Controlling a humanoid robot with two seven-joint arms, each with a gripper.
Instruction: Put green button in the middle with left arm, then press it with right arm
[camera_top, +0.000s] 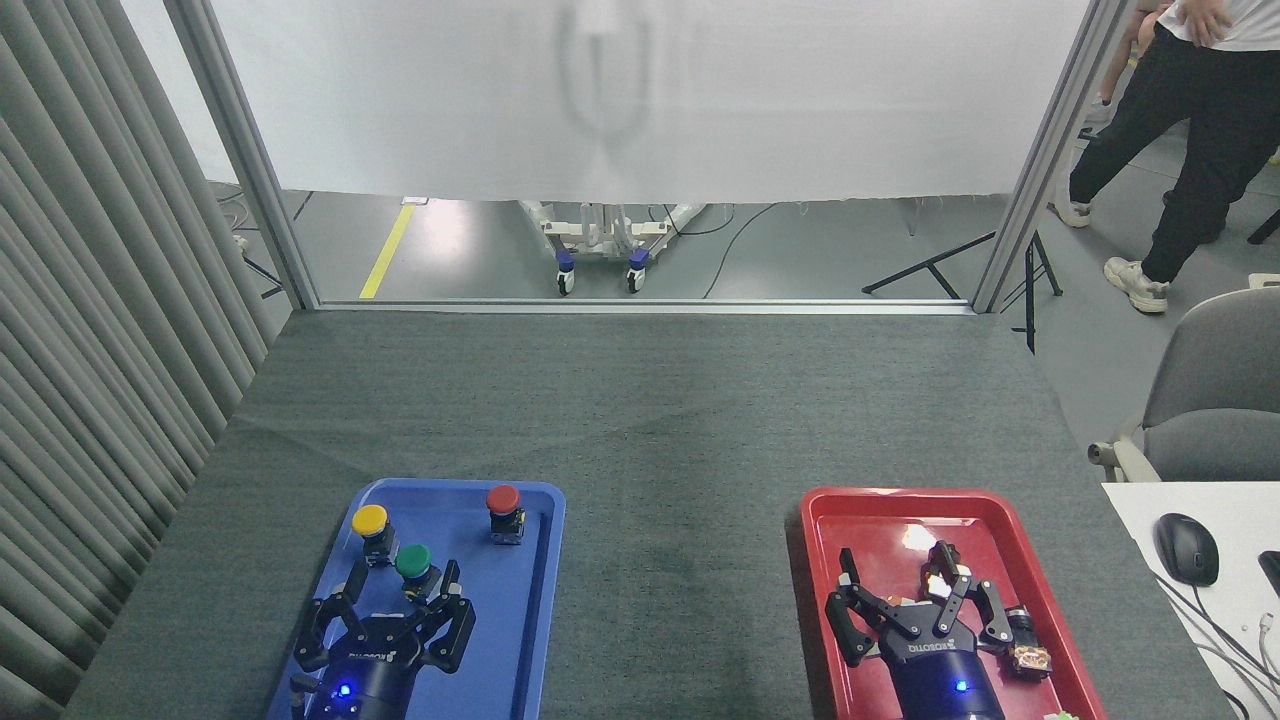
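Observation:
The green button (413, 564) stands in the blue tray (535, 600), just right of and nearer than the yellow button (370, 528). My left gripper (400, 590) hovers over the tray's near part with its fingers spread open on either side of the green button, its fingertips (452, 583) above the button's base. My right gripper (905, 583) is open over the red tray (880, 515), with nothing between its fingers. The middle (680, 540) is bare dark grey cloth between the two trays.
A red button (504, 511) stands at the blue tray's far right. Small items (1030, 655) lie in the red tray beside my right gripper. A white desk with a mouse (1186, 548) sits at the right, a grey chair (1215, 390) behind it. A person (1190, 130) walks at the far right.

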